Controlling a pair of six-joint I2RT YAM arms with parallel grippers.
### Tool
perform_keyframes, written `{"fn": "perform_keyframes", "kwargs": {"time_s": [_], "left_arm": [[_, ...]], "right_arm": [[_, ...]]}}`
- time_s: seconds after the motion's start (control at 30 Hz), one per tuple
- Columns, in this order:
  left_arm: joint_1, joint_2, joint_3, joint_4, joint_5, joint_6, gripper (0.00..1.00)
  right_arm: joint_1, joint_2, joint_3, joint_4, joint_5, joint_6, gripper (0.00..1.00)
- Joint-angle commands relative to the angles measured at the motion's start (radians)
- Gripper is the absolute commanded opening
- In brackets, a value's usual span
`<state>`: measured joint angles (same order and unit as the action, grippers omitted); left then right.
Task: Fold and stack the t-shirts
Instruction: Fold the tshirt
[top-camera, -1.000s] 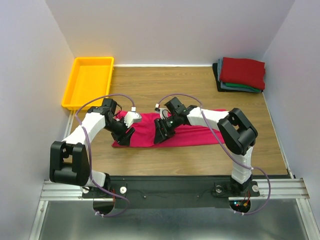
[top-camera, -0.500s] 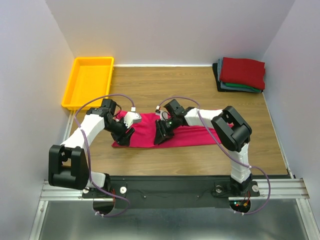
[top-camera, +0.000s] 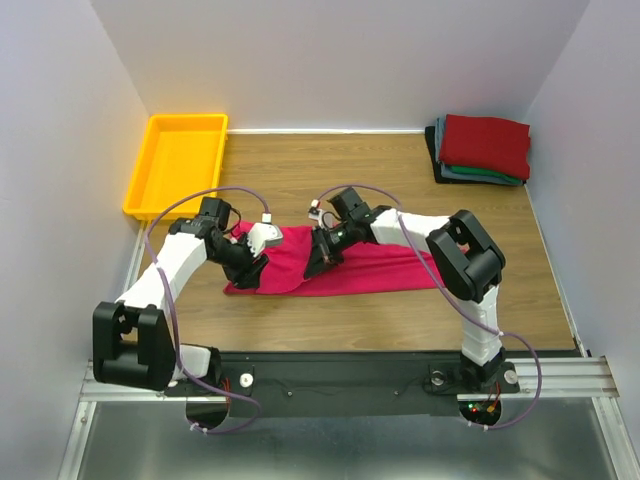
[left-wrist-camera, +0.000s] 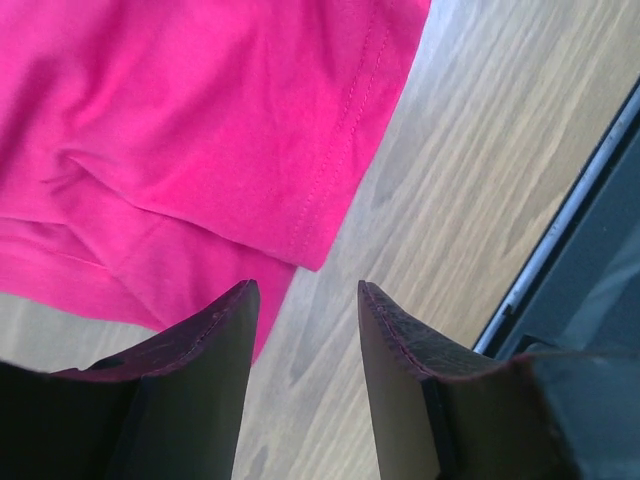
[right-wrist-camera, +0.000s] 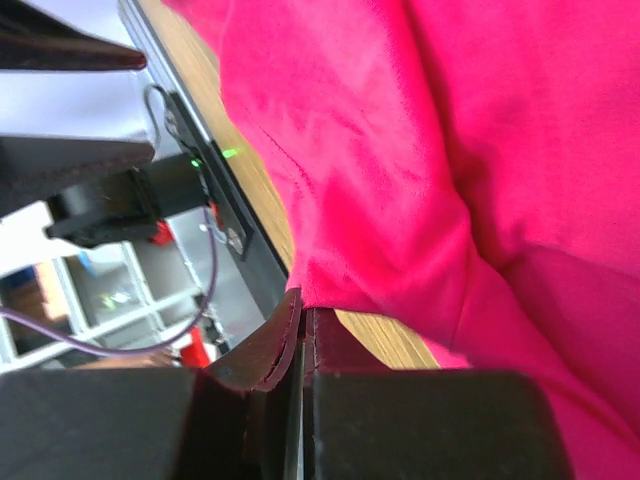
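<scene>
A crimson t-shirt (top-camera: 372, 268) lies spread across the middle of the wooden table (top-camera: 330, 170). My right gripper (top-camera: 317, 262) is down at its near edge, left of centre. In the right wrist view that gripper (right-wrist-camera: 302, 310) is shut on the hem of the crimson cloth (right-wrist-camera: 420, 150), which rises a little off the wood. My left gripper (top-camera: 256, 266) sits at the shirt's left end. In the left wrist view it (left-wrist-camera: 305, 300) stands open over bare wood, just off the corner of a stitched hem (left-wrist-camera: 200, 130), with nothing between its fingers (left-wrist-camera: 225, 325).
A stack of folded shirts (top-camera: 486, 145), dark red on top with teal and dark ones beneath, sits at the far right corner. A yellow tray (top-camera: 140, 180) stands at the far left. The black base rail (top-camera: 330, 365) runs along the near edge.
My right gripper has closed on the shirt's near edge and drawn slightly left. The left gripper has narrowed a little and barely moved.
</scene>
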<state>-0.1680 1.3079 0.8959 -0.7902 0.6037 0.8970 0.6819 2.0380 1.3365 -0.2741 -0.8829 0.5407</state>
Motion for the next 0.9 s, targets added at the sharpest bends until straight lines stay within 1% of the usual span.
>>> {"fn": "perform_keyframes", "kwargs": {"time_s": [0.0,0.07,0.2,0.27,0.37,0.4,0.47,0.5,0.57,0.6,0.63,0.67,0.73,0.8,0.87], "left_arm": [[-0.004,-0.078,0.012,0.052,0.045,0.022,0.59],[-0.002,-0.096,0.017,0.072,0.064,0.028,0.62],[-0.018,-0.113,0.020,0.120,0.090,0.051,0.66],[-0.040,-0.111,0.014,0.147,0.076,0.054,0.67],[-0.070,-0.119,-0.012,0.222,0.041,0.046,0.69],[-0.114,-0.119,-0.024,0.267,0.016,0.031,0.69],[-0.129,-0.113,-0.032,0.295,-0.004,0.028,0.69],[-0.160,-0.108,-0.040,0.318,-0.013,0.023,0.69],[-0.185,-0.098,-0.051,0.330,-0.035,0.039,0.65],[-0.195,-0.092,-0.058,0.327,-0.039,0.049,0.60],[-0.217,-0.081,-0.061,0.322,-0.045,0.063,0.58],[-0.226,-0.076,-0.064,0.316,-0.054,0.101,0.53],[-0.238,-0.067,-0.072,0.292,-0.055,0.143,0.48],[-0.257,-0.053,-0.078,0.273,-0.064,0.198,0.47],[-0.269,-0.039,-0.084,0.269,-0.079,0.224,0.49]], "right_arm": [[-0.068,-0.021,0.037,0.099,-0.059,0.062,0.01],[-0.085,-0.012,0.018,0.139,-0.074,0.096,0.00],[-0.127,0.014,-0.003,0.203,-0.110,0.162,0.01],[-0.142,0.022,-0.019,0.251,-0.122,0.203,0.01],[-0.145,0.039,-0.017,0.265,-0.131,0.235,0.01],[-0.145,0.059,-0.016,0.303,-0.131,0.254,0.00],[-0.147,0.065,-0.013,0.308,-0.131,0.268,0.01],[-0.148,0.080,-0.011,0.312,-0.131,0.269,0.01],[-0.153,0.094,-0.010,0.319,-0.130,0.286,0.00],[-0.157,0.102,-0.007,0.325,-0.131,0.289,0.01],[-0.160,0.111,-0.005,0.323,-0.131,0.292,0.01],[-0.162,0.116,-0.005,0.328,-0.131,0.298,0.01],[-0.170,0.119,-0.005,0.329,-0.136,0.300,0.00],[-0.174,0.120,-0.008,0.329,-0.139,0.301,0.01],[-0.176,0.122,-0.011,0.329,-0.140,0.303,0.01]]}}
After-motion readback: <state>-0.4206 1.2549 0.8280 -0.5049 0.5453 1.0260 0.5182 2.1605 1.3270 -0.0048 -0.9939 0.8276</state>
